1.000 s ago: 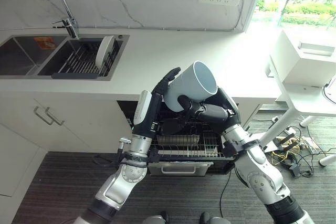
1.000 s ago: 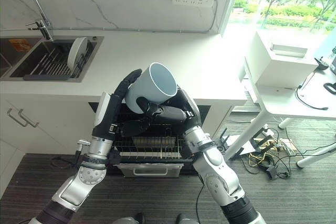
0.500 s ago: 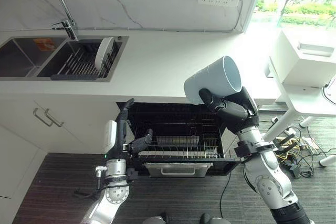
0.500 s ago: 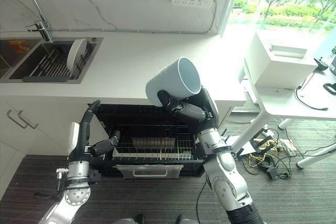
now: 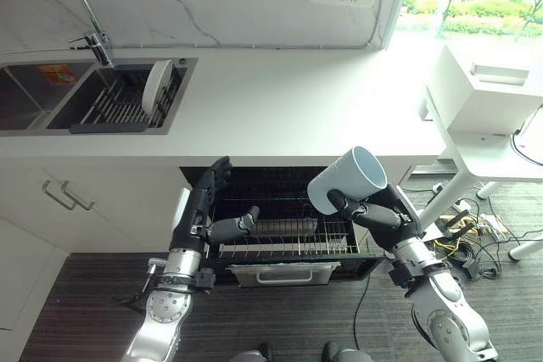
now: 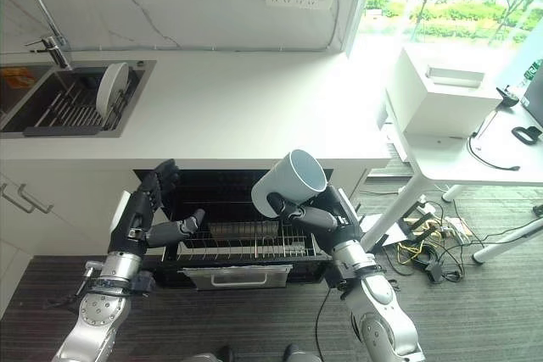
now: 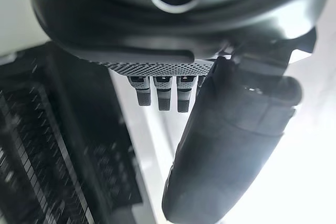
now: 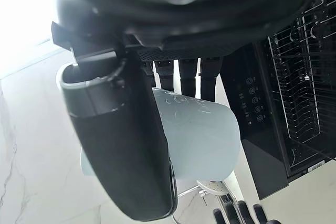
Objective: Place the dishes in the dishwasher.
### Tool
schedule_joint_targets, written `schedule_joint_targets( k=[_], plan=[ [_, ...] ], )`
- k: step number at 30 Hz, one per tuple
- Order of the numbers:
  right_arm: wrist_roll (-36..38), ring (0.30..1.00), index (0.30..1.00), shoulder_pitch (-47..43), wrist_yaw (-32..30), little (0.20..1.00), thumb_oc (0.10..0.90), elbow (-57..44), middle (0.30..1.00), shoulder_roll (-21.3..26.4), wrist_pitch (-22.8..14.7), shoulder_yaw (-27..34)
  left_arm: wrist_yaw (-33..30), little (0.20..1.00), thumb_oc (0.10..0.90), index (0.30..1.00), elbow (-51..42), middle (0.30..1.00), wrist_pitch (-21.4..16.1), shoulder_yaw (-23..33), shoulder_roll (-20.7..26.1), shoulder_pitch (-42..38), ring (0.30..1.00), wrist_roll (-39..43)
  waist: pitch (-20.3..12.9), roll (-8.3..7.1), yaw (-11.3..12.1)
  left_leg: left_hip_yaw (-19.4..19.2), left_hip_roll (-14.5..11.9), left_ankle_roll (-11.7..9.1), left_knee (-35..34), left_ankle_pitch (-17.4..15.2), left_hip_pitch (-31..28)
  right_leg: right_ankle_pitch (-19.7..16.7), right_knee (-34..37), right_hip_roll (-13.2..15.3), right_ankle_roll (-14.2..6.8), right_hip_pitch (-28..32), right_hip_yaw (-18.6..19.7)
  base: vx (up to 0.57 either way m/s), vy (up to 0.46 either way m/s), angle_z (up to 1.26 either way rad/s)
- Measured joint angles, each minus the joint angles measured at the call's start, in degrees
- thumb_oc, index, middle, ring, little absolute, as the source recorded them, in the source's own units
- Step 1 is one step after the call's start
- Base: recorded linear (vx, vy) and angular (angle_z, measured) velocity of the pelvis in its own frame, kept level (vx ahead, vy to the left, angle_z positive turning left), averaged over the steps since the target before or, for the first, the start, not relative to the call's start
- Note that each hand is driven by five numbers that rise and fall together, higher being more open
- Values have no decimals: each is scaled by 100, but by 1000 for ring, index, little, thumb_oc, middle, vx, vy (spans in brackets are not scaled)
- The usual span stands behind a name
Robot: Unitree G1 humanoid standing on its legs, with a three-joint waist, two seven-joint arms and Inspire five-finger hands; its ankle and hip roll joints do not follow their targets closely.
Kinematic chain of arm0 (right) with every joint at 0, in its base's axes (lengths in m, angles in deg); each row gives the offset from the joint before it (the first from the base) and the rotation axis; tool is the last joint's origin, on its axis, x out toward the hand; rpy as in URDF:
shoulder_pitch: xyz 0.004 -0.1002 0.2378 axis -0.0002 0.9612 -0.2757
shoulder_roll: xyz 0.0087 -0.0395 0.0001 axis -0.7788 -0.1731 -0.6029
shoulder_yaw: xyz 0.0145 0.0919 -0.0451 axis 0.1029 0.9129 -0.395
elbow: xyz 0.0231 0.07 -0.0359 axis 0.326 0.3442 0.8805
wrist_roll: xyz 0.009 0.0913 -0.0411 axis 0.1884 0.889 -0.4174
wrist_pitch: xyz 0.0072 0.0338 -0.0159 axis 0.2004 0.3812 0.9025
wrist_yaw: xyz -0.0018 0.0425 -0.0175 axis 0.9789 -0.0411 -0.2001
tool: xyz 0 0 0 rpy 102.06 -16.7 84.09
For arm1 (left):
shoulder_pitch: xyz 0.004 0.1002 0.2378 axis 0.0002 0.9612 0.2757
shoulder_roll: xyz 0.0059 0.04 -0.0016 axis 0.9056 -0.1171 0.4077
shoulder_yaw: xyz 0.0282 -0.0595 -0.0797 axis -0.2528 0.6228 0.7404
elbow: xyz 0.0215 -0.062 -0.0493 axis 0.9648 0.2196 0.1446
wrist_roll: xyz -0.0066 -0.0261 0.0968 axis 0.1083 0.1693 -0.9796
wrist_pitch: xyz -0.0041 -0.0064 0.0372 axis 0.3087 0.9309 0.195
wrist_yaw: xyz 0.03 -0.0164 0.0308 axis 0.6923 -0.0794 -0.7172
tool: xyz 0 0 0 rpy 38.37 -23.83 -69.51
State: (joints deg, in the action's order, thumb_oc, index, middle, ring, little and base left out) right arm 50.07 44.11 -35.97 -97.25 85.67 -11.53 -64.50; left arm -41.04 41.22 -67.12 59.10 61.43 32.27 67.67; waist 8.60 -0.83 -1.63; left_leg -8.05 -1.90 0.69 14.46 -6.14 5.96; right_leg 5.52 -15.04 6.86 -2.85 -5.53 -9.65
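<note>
One cup held over the open dishwasher.
The right robot hand (image 5: 386, 214) gripped one pale cup (image 5: 346, 179) above the dishwasher (image 5: 280, 226) rack; the left robot hand (image 5: 204, 209) hung released; one plate (image 5: 152, 90) stood in the sink (image 5: 51, 99).

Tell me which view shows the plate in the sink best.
The left eye view: the plate stands whole on edge in the sink rack. The right eye view shows it too, nearer the picture's edge.
</note>
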Motion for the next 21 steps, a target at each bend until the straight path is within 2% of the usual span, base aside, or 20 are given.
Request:
schedule_joint_targets(
  k=[4,6,9,13,16,18,19,21],
  plan=[
    [-187,300,300,103,195,300,400,34,300,217,66,176,1032,900,800,900,-62,900,609,-75,503,22,900,138,100,90,-126,-45,6,3,-36,-1,-14,1,6,4,-14,-22,45,-56,44,-7],
    [-187,300,300,118,203,300,400,163,300,409,145,287,1626,900,800,900,-112,900,1131,-119,843,2,900,187,190,250,-168,-130,6,5,-69,0,-20,-16,-9,2,-24,-79,118,-64,43,-17],
    [-189,300,300,91,217,300,400,227,300,577,231,344,2135,900,800,900,105,900,1775,-392,1094,-259,900,346,202,340,-270,-144,-1,4,-81,7,-55,-20,-6,-9,-19,-69,130,-21,19,-3],
    [-188,300,300,50,320,300,400,227,300,638,237,345,2229,900,800,900,323,900,2188,-560,1112,-532,900,-41,208,367,-313,-211,-4,-3,-172,10,-206,-12,8,-17,-23,21,164,1,19,-8],
    [-186,300,300,-52,323,300,400,227,300,809,374,313,2313,900,800,900,381,900,2526,-798,1508,-888,900,-558,203,378,-350,-212,-4,-11,-172,16,-207,-12,-4,-18,-22,21,202,0,0,0],
    [-186,300,300,-91,361,300,400,227,300,854,389,333,2353,900,800,900,648,900,2884,-787,1591,-1210,900,-836,201,401,-416,-213,-1,-11,-168,17,-210,-13,-6,-19,-22,26,207,0,0,0],
    [-186,300,300,-111,372,300,400,226,300,853,466,327,2526,900,800,900,840,900,3109,-787,1589,-1391,900,-960,199,405,-453,-236,0,-11,-164,17,-215,-13,0,-30,-22,28,209,5,5,-3],
    [-187,300,300,-129,403,300,400,224,300,853,542,328,2768,900,800,900,1221,900,3283,-804,1588,-1565,900,-1299,198,407,-519,-270,-3,-12,-169,16,-237,-15,4,-48,-22,30,230,8,5,-6]
  ],
)
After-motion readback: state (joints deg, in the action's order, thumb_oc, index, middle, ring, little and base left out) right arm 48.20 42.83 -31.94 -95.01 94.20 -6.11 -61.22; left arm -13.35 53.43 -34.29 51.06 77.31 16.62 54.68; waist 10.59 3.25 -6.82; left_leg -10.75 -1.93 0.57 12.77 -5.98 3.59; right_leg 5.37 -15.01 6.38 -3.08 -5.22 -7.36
